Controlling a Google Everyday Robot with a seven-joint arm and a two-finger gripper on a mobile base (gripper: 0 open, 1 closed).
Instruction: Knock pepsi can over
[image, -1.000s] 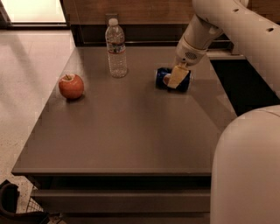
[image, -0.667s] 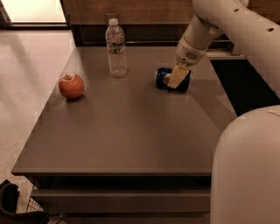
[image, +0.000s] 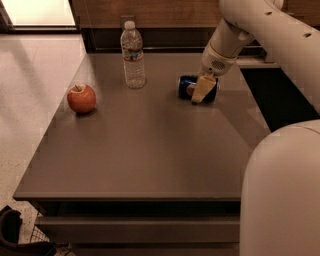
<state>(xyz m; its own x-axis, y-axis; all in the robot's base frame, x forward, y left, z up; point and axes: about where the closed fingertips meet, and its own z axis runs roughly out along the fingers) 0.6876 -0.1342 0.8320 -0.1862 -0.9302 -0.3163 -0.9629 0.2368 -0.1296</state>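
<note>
The small dark-blue aluminium pepsi can (image: 184, 86) lies on its side on the grey-brown table (image: 150, 150), toward the far right part of the top. The white robot arm's gripper (image: 201, 93) reaches down in front of the can. Its pale fingers (image: 203, 86) are spread wide open against the can's side. A clear plastic water bottle (image: 133, 56) stands upright to the left, and a red apple (image: 81, 98) sits near the left edge.
</note>
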